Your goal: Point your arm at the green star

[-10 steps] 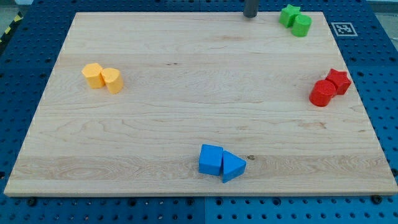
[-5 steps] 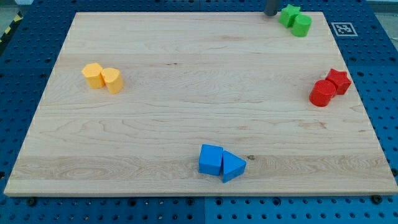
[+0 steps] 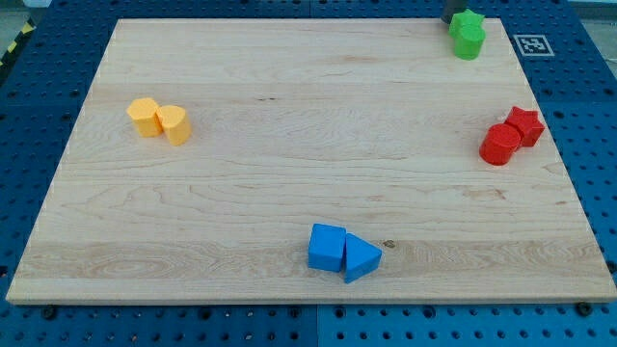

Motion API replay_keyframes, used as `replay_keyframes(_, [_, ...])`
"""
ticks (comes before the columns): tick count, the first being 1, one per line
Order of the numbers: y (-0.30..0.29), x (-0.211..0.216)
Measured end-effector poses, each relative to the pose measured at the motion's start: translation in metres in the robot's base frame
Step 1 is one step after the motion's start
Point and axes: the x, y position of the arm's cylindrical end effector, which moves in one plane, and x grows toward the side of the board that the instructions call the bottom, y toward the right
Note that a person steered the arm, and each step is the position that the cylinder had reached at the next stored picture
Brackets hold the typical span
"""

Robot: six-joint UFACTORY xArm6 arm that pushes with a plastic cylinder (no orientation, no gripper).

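Where the pale wooden board (image 3: 289,145) fills most of the view over a blue pegboard bench (image 3: 29,116), everything else sits relative to it. At its bottom edge, right of centre, a blue cube (image 3: 327,247) touches a blue triangular block (image 3: 362,258). Near its left edge a yellow block (image 3: 145,116) touches a yellow heart (image 3: 174,125). At its right edge a red cylinder (image 3: 499,145) touches a red star (image 3: 525,125). In its top right corner the green star (image 3: 466,22) sits against a green cylinder (image 3: 469,42). My tip (image 3: 450,20), a bare dark rod with nothing to open or close, shows at the board's top edge, just left of the green star, seemingly touching it.
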Motion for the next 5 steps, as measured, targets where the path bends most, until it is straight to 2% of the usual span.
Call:
replay_keyframes(3, [0.009,0.004])
replay_keyframes(5, [0.009,0.045])
